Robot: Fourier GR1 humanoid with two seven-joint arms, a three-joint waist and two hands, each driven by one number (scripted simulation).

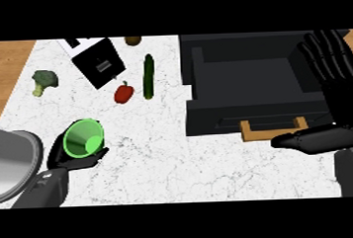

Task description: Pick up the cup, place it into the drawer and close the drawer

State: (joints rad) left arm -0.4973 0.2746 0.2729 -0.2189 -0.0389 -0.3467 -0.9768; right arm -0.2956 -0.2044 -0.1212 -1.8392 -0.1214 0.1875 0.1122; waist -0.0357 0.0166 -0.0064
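Left hand curled round green cup, right hand spread beside open drawer, pepper, cucumber left of it

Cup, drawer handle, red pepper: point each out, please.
cup (83, 139), head view, on its green inner wall
drawer handle (262, 134), head view, middle of the wooden bar
red pepper (123, 94), head view, middle of its body

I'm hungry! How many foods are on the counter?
4: broccoli at the left, red pepper and cucumber side by side in the middle, a brownish food at the far edge. The drawer may hide more.
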